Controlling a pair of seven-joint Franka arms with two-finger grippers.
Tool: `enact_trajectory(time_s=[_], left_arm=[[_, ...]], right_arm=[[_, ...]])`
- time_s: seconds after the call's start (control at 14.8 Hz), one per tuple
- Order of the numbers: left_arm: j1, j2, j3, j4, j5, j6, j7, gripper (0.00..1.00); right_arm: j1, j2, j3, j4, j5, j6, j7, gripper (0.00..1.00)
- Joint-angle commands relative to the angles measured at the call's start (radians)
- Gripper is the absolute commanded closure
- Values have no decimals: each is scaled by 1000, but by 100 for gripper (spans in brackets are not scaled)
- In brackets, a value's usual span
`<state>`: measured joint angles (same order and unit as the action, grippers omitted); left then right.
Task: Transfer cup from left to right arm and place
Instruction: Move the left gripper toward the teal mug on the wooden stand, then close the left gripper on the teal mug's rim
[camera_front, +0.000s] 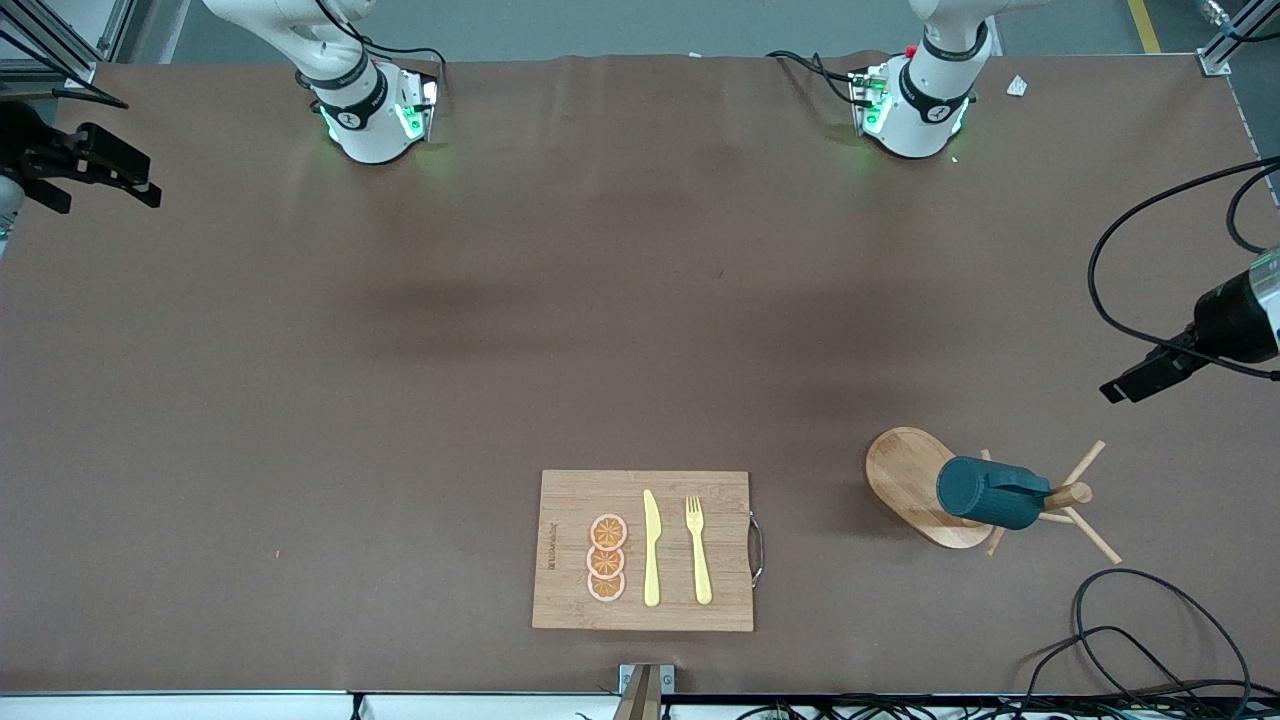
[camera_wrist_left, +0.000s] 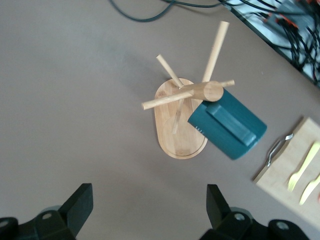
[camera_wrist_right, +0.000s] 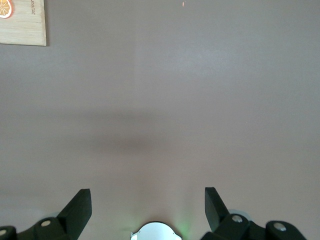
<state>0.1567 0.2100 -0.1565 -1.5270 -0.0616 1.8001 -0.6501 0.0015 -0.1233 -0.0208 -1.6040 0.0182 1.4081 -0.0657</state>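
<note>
The dark teal cup (camera_front: 988, 492) hangs sideways with its mouth over a peg of a wooden mug tree (camera_front: 1068, 494), whose oval base (camera_front: 905, 472) stands toward the left arm's end of the table. In the left wrist view the cup (camera_wrist_left: 227, 125) and the tree's base (camera_wrist_left: 176, 131) lie ahead of my left gripper (camera_wrist_left: 148, 205), which is open, empty and high over bare table. It shows at the table's edge as the left gripper (camera_front: 1145, 378). My right gripper (camera_wrist_right: 147, 207) is open and empty above bare table at the right arm's end, seen as the right gripper (camera_front: 105, 168).
A bamboo cutting board (camera_front: 570, 500) lies near the front camera's edge, carrying three orange slices (camera_front: 607, 558), a yellow knife (camera_front: 651, 550) and a yellow fork (camera_front: 698, 550). Black cables (camera_front: 1120, 640) loop on the table close to the mug tree.
</note>
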Motion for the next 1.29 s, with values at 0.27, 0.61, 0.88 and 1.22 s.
enact_trajectory(time_s=[0.27, 0.61, 0.88, 1.22], left_arm=[[-54, 57, -11, 19, -69, 4, -535, 0], [-48, 75, -11, -41, -171, 197, -862, 0], [-48, 118, -11, -44, -173, 290, -904, 0], [-55, 184, -11, -35, -158, 361, -885, 0]], right_arm=[[3, -15, -1, 15, -3, -6, -3, 0], [2, -1, -2, 32, -1, -6, 7, 0], [0, 5, -2, 33, -1, -5, 9, 0], [3, 7, -2, 33, -1, -5, 4, 0]])
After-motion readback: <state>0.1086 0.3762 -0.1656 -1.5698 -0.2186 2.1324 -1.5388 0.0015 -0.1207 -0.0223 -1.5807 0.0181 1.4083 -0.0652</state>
